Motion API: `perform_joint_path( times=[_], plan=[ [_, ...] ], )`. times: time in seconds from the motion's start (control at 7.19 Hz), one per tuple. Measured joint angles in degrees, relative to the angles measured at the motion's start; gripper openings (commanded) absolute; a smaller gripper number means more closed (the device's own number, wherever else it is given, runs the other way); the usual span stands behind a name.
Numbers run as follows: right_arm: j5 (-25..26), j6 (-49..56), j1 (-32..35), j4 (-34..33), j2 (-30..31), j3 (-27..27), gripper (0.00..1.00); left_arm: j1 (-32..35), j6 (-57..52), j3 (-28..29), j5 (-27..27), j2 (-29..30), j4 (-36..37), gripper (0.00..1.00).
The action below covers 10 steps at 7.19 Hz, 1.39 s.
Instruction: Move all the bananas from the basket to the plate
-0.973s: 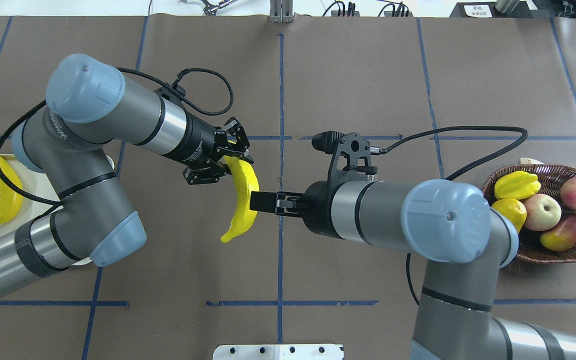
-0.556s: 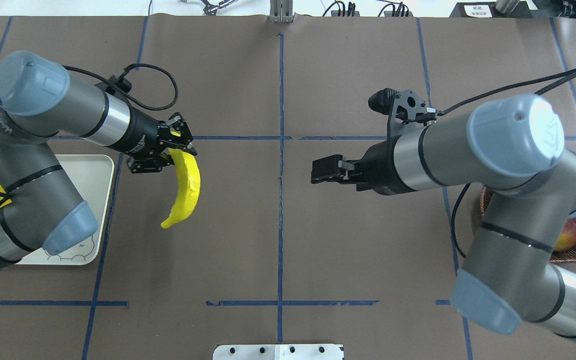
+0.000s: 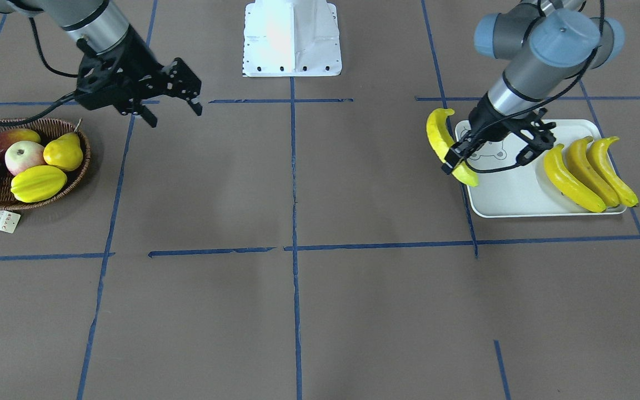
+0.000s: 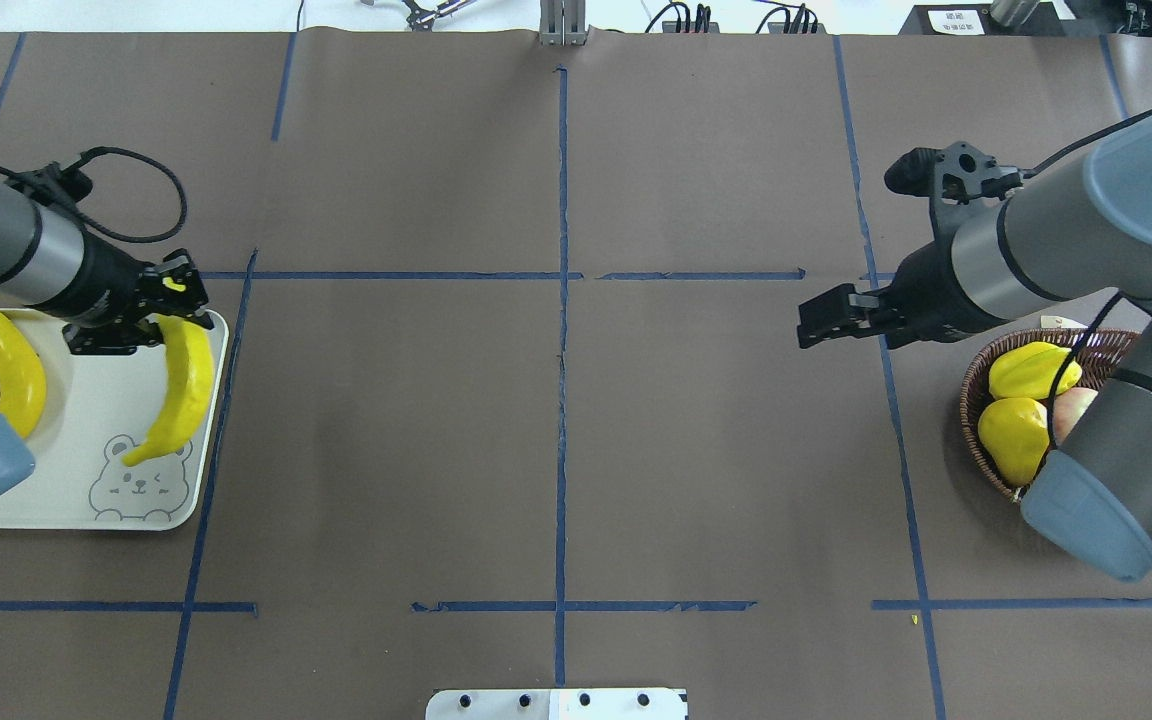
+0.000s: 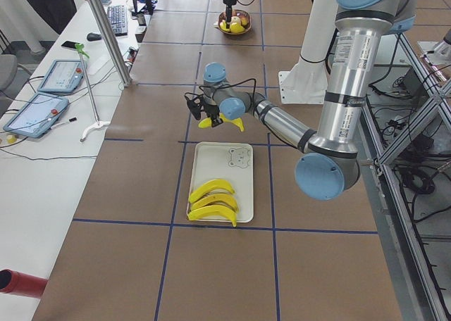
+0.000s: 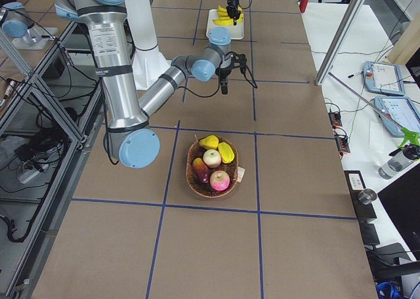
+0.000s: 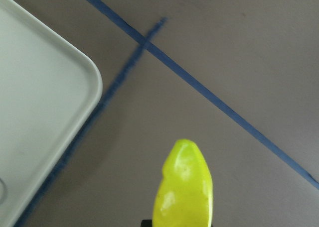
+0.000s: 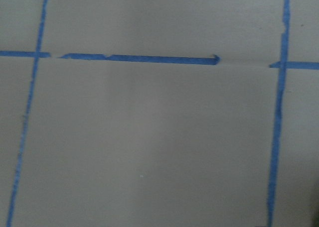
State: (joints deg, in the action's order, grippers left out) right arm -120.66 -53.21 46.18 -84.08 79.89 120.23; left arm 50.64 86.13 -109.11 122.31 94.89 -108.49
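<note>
My left gripper (image 4: 151, 322) is shut on the top end of a yellow banana (image 4: 182, 385), which hangs over the right edge of the pale bear-print plate (image 4: 86, 420). In the front view the left gripper (image 3: 459, 161) holds this banana (image 3: 440, 136) above the plate's (image 3: 509, 194) inner edge. Three more bananas (image 3: 589, 169) lie side by side on the plate. The left wrist view shows the banana's tip (image 7: 184, 187) beside the plate's corner (image 7: 40, 87). My right gripper (image 4: 804, 325) is open and empty, left of the wicker basket (image 4: 981, 385). No banana shows in the basket.
The basket (image 3: 70, 183) holds a starfruit (image 3: 38, 183), a pear (image 3: 63, 153), apples and a mango, with a paper tag (image 3: 1, 221) at its rim. The robot's white base (image 3: 291, 36) stands at the table's middle edge. Blue tape lines cross the brown table.
My left arm has carried the banana from the table's middle leftward to the plate's edge. My right gripper let go of the banana and drew back to the right, towards the basket.
</note>
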Motion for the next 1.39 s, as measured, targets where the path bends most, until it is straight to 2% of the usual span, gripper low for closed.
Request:
perform_joint_path(
  times=[0.28,0.56,0.7,0.83,0.97,1.11,1.25,1.39],
  plan=[
    [-0.75,17.84,6.24,-7.56,4.11,0.26,0.99,2.82,-7.60,1.75,-0.25,-4.75,-0.33,0.00],
    [-6.46,39.64,17.30,-10.82,10.62,-0.32,0.99,3.72,-8.53,5.11,-1.46,-5.60,-1.06,0.00],
    [-8.95,49.13,22.73,-11.22,13.88,-1.29,0.99,3.83,-7.86,6.64,-2.97,-5.61,-1.53,0.03],
    [-10.64,55.92,26.64,-11.32,15.98,-2.61,0.99,4.38,-7.30,8.80,-4.35,-5.31,-2.51,0.13],
    [-11.72,59.23,28.56,-11.34,16.81,-3.59,0.99,5.55,-7.05,11.43,-5.12,-4.40,-3.46,0.24],
    [-12.16,60.53,29.31,-11.29,17.11,-4.11,0.99,6.68,-6.95,13.71,-5.42,-3.25,-3.98,0.82],
    [-12.33,61.05,29.61,-11.23,17.31,-4.35,0.99,7.53,-7.07,15.36,-5.54,-2.44,-4.69,1.00],
    [-12.38,61.22,29.74,-11.21,17.48,-4.43,0.99,7.93,-7.51,16.08,-5.57,-2.07,-5.52,1.00]
  ],
)
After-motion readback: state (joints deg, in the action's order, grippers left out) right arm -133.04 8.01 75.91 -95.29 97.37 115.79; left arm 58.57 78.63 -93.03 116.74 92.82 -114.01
